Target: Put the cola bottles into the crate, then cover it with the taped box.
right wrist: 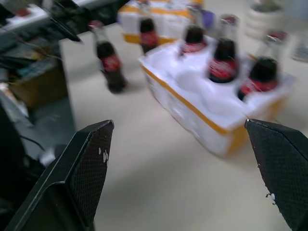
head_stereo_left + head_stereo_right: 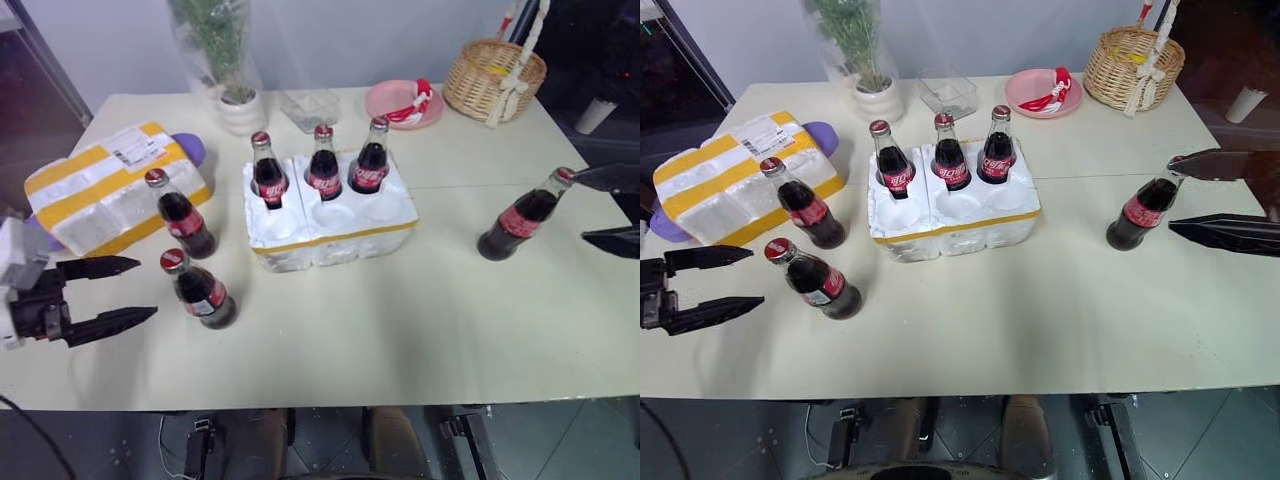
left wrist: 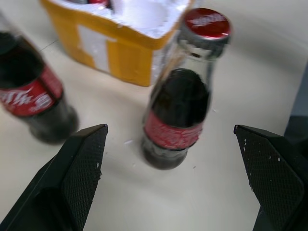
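Left gripper (image 2: 128,290): nearest, at the table's (image 2: 400,330) near left edge, fingers spread apart, holding nothing.
Right gripper (image 2: 1185,197): at the right edge, fingers wide apart, empty, just beside one bottle.
Cola bottles: six counted; dark cola, red labels, red caps, narrow necks.
In the crate (image 2: 330,235): three (image 2: 323,165), upright in the far row; near wells empty.
Loose: two (image 2: 200,290) left of the crate, one (image 2: 520,220) to the right.
Crate look: low white foam, yellow band.
Taped box (image 2: 105,185): white foam, yellow bands, label, something purple sticking out from behind; far left, possibly touching one bottle.
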`<action>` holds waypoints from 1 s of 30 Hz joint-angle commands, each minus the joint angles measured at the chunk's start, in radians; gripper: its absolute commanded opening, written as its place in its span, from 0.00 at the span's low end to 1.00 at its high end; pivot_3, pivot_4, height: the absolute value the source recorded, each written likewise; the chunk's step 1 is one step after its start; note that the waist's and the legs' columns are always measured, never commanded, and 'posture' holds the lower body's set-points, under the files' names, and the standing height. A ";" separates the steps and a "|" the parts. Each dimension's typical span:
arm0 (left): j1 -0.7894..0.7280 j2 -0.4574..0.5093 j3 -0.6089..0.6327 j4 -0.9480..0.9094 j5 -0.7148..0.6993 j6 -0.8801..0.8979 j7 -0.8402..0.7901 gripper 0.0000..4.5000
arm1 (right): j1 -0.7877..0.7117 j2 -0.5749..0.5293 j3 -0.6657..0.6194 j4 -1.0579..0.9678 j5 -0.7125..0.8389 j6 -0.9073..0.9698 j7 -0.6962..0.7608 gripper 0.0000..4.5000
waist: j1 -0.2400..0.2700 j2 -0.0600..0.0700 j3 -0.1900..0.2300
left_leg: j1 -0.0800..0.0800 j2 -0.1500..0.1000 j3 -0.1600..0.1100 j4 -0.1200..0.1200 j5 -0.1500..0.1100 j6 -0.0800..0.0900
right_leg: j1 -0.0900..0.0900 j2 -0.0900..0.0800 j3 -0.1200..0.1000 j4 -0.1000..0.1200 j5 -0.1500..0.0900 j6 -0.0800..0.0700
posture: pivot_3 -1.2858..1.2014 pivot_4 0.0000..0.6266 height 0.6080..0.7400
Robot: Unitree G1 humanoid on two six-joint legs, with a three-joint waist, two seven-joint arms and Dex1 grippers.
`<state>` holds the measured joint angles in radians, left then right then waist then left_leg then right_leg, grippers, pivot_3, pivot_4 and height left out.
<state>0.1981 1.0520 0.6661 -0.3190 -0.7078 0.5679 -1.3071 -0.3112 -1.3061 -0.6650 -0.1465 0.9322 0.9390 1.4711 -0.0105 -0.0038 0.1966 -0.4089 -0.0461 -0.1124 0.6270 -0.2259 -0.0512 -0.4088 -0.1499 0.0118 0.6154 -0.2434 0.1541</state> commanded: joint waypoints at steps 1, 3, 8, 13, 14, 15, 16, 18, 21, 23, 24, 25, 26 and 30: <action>-0.033 -0.040 -0.069 0.006 0.059 -0.111 0.014 0.98 | -0.031 0.009 -0.049 -0.081 0.144 0.092 -0.044 1.00 | 0.000 0.000 0.000 | 0.000 0.000 0.000 0.000 0.000 0.000 | 0.000 0.000 0.000 0.000 0.000 0.000 | 0.52 0.24 0.98; -0.068 -0.084 -0.119 0.030 0.086 -0.175 0.028 0.98 | -0.051 0.022 -0.050 -0.121 0.235 0.143 -0.093 1.00 | 0.000 0.000 0.000 | 0.000 0.000 0.000 0.000 0.000 0.000 | 0.000 0.000 0.000 0.000 0.000 0.000 | 0.52 0.24 0.98; -0.117 -0.124 -0.231 0.062 0.161 -0.250 0.060 0.98 | -0.049 0.055 -0.028 -0.211 0.305 0.160 -0.183 1.00 | 0.000 -0.001 0.000 | 0.000 0.000 0.000 0.000 0.000 0.000 | 0.000 0.001 0.000 0.000 0.001 0.000 | 0.52 0.24 0.98; -0.157 -0.142 -0.300 0.101 0.198 -0.298 0.072 0.98 | -0.065 0.050 -0.017 -0.221 0.332 0.159 -0.230 1.00 | -0.001 -0.001 0.000 | 0.000 0.000 0.000 0.001 0.000 0.000 | 0.000 0.001 0.000 0.000 0.002 0.003 | 0.52 0.24 0.98; -0.162 -0.144 -0.310 0.108 0.202 -0.305 0.072 0.98 | -0.069 0.047 -0.015 -0.219 0.337 0.160 -0.239 1.00 | -0.001 -0.001 0.000 | 0.000 0.000 0.000 0.001 0.000 0.000 | 0.000 0.001 0.000 0.000 0.002 0.003 | 0.52 0.24 0.98; -0.171 -0.149 -0.324 0.115 0.206 -0.309 0.076 0.98 | -0.072 0.047 -0.012 -0.218 0.339 0.158 -0.246 1.00 | -0.001 -0.001 0.000 | 0.000 0.000 0.000 0.001 0.000 0.000 | 0.000 0.001 0.000 0.000 0.002 0.003 | 0.52 0.24 0.98; -0.178 -0.154 -0.334 0.120 0.210 -0.311 0.079 0.98 | -0.072 0.046 -0.010 -0.219 0.341 0.157 -0.251 1.00 | -0.001 -0.001 0.000 | 0.000 0.000 0.000 0.001 0.000 0.000 | 0.000 0.001 0.000 0.000 0.002 0.003 | 0.52 0.24 0.98; -0.191 -0.170 -0.360 0.131 0.217 -0.314 0.090 0.98 | -0.074 0.051 -0.005 -0.223 0.343 0.154 -0.266 1.00 | -0.001 -0.001 0.000 | 0.000 0.000 0.000 0.001 0.000 0.000 | 0.000 0.001 0.000 0.000 0.002 0.003 | 0.52 0.24 0.98; -0.218 -0.217 -0.401 0.139 0.212 -0.299 0.124 0.98 | -0.071 0.061 0.002 -0.226 0.346 0.148 -0.288 1.00 | 0.000 -0.001 0.000 | 0.000 0.000 0.000 0.001 0.000 0.000 | 0.000 0.001 0.000 0.001 0.002 0.003 | 0.52 0.24 0.98; -0.241 -0.246 -0.424 0.148 0.216 -0.287 0.152 0.98 | -0.069 0.068 0.013 -0.219 0.337 0.140 -0.304 1.00 | 0.001 -0.001 0.000 | 0.000 0.000 0.000 0.001 0.000 0.000 | 0.000 0.001 0.000 0.001 0.003 0.003 | 0.52 0.24 0.98; -0.250 -0.255 -0.429 0.154 0.214 -0.283 0.158 0.98 | -0.068 0.070 0.019 -0.216 0.330 0.135 -0.311 1.00 | 0.000 -0.001 0.000 | 0.000 0.000 0.000 0.001 0.000 0.000 | 0.000 0.001 0.000 0.001 0.003 0.004 | 0.52 0.24 0.98; -0.254 -0.259 -0.431 0.156 0.206 -0.271 0.161 0.93 | -0.065 0.073 0.023 -0.214 0.324 0.130 -0.314 1.00 | 0.000 -0.001 0.000 | 0.000 0.000 0.000 0.002 0.000 0.000 | 0.000 0.001 0.000 0.001 0.003 0.004 | 0.52 0.24 0.98; -0.255 -0.258 -0.432 0.156 0.198 -0.263 0.158 0.86 | -0.062 0.074 0.025 -0.211 0.319 0.127 -0.316 1.00 | 0.000 -0.001 0.000 | 0.000 0.000 0.000 0.002 0.000 0.000 | 0.000 0.001 0.000 0.001 0.003 0.004 | 0.52 0.24 0.98; -0.255 -0.226 -0.427 0.131 0.190 -0.232 0.147 0.64 | -0.056 0.079 0.024 -0.200 0.318 0.119 -0.330 1.00 | -0.002 -0.001 0.000 | 0.000 0.000 0.000 0.001 0.000 0.000 | 0.000 0.001 0.000 0.001 0.003 0.005 | 0.52 0.24 0.98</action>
<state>-0.0505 0.8044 0.2172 -0.1611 -0.5025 0.3231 -1.1574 -0.3629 -1.2291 -0.6242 -0.3480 1.2472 1.0758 1.1450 -0.0125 -0.0048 0.1966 -0.4086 -0.0458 -0.1125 0.6283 -0.2258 -0.0508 -0.4086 -0.1486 0.0117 0.6168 -0.2401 0.1587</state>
